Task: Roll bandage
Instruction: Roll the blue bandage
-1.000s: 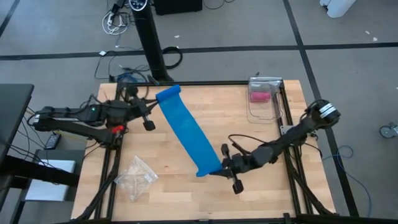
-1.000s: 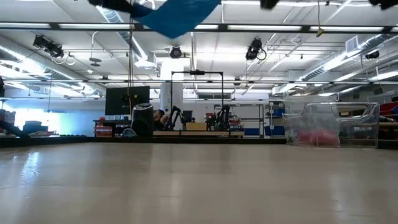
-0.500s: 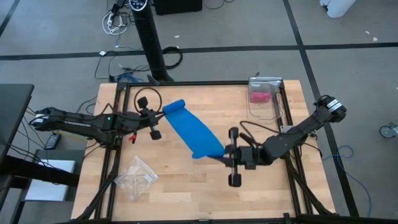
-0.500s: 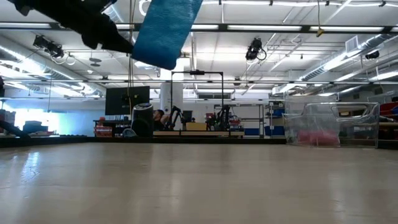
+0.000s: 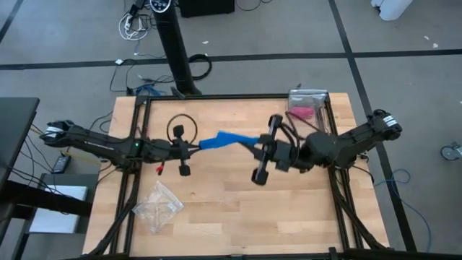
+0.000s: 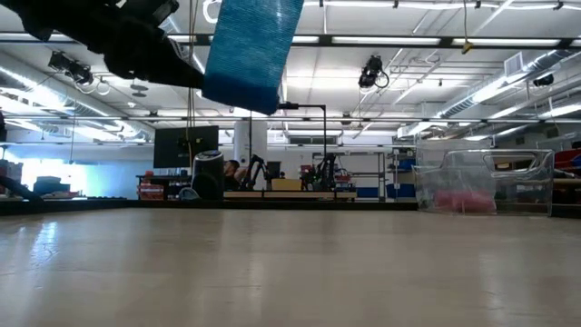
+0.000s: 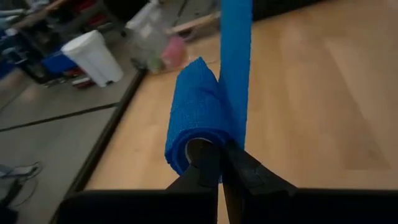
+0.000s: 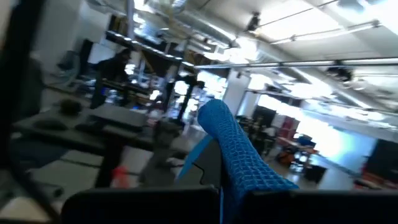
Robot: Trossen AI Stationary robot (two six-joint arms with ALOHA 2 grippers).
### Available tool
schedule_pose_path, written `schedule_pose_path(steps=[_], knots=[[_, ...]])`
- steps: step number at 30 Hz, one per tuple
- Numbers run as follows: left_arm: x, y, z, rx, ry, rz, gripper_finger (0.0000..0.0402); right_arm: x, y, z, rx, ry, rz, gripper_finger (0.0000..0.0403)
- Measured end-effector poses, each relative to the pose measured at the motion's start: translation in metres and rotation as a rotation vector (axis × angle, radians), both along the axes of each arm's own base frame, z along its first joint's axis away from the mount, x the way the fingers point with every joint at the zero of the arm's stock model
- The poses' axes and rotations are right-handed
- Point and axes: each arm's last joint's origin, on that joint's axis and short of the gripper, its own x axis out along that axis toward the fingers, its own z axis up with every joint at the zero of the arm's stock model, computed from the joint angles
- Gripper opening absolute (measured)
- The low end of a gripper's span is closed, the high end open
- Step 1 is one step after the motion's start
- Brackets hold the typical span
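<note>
Near the table's (image 5: 238, 209) front-left corner lies a crumpled clear plastic bag (image 5: 157, 206), apart from everything else. Above the middle of the table, the bandage (image 5: 229, 138) hangs in the air as a short blue span stretched between the two arms, clear of the wood.

The left gripper (image 5: 189, 149) reaches in from the left edge and is clamped on the bandage's left end. In the left wrist view its fingers (image 7: 214, 174) are pinched together on the hollow core of a small rolled part of the bandage (image 7: 202, 118), with the flat strip rising away from the roll.

The right gripper (image 5: 264, 148) comes in from the right edge and sits at the span's other end. In the right wrist view the bandage (image 8: 239, 158) runs straight out from between its fingers, which are closed on it.

At the back-right corner stands a clear plastic box (image 5: 306, 115) holding a pink roll (image 5: 302, 111).
</note>
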Motion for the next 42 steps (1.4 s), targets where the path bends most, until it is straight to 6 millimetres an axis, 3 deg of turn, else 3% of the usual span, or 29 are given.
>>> schedule_pose_path(steps=[9,16,25,35,42], knots=[[0.010,-0.033,-0.005,-0.007,-0.047,-0.122,0.0008,0.008,-0.046,0.025,-0.035,-0.010,-0.070,0.0000],[0.008,-0.065,0.019,-0.010,-0.145,-0.197,0.0008,0.015,-0.081,0.023,-0.030,0.047,-0.118,0.0000],[0.002,-0.093,0.058,-0.017,-0.244,-0.314,0.0008,0.027,-0.127,0.000,0.138,0.185,-0.083,0.0000],[0.018,-0.109,0.048,0.008,-0.181,-0.337,0.0008,0.062,-0.154,-0.042,0.242,0.300,-0.030,0.0000],[0.022,-0.122,0.050,0.010,-0.176,-0.370,0.0008,0.080,-0.159,-0.075,0.304,0.443,-0.034,0.0000]])
